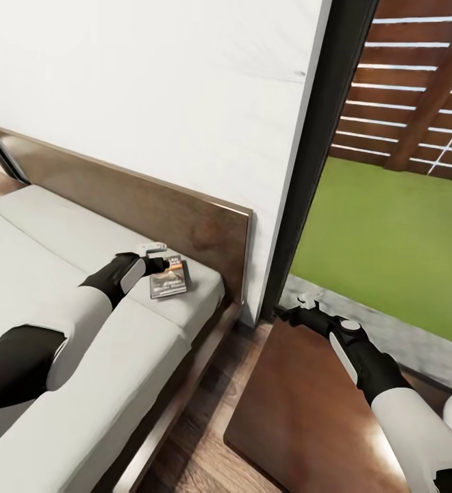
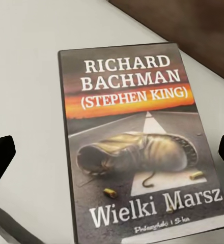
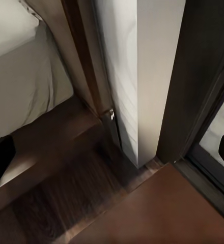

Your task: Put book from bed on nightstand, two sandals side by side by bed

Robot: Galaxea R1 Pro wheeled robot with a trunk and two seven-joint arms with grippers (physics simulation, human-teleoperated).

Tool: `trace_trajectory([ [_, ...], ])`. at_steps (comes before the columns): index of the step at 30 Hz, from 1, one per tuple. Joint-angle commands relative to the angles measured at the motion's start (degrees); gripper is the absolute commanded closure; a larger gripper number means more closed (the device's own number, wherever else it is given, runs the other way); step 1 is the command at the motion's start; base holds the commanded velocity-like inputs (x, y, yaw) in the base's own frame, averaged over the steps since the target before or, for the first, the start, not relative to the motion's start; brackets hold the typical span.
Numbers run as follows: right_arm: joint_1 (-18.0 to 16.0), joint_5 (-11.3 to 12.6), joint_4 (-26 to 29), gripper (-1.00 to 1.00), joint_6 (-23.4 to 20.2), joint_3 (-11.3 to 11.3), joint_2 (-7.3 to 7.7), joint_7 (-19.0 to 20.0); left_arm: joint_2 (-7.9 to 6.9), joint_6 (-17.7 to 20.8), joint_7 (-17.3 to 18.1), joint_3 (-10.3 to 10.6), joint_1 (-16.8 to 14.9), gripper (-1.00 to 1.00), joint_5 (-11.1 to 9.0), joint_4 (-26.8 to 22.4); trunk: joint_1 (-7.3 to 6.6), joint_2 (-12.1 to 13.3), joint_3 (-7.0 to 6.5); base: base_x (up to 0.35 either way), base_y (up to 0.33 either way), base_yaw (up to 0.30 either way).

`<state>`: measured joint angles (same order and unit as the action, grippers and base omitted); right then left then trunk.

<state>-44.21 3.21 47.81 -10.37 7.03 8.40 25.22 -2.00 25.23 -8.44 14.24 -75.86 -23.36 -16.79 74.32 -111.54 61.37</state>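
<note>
Even, bright daylight fills the head view, with the green lawn point(image 1: 390, 239) beyond the tall dark-framed window point(image 1: 322, 157) vivid. The glossy dark brown wooden top point(image 1: 301, 411) under the right gripper carries a pale sheen. Soft shadows lie beside the pale grey-white mattress point(image 1: 61, 274). Both wrist views look soft; the corner below the right gripper is dim.

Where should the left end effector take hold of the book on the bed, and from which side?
Probably from above, across its short width: the book lies flat, cover up, on the mattress. The left end effector hangs over it, open, fingertips outside both long edges. Pressing into the soft surface may help get under those thin edges.
</note>
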Motion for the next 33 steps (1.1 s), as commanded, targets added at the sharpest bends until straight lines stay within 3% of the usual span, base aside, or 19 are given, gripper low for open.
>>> trace_trajectory([
  [1,0.0,0.01,0.0,-1.0,0.0,-0.02,-0.01,0.0,0.01,0.0,0.0,0.0,0.0,-1.0,0.0,0.0,0.22,-0.42,0.18,0.0,0.0,0.0],
  [33,0.0,0.01,0.0,-1.0,-0.02,-0.07,0.02,0.0,0.5,0.0,0.01,0.0,0.27,-1.0,0.0,0.0,7.25,-13.25,5.93,0.0,0.0,0.0],
])
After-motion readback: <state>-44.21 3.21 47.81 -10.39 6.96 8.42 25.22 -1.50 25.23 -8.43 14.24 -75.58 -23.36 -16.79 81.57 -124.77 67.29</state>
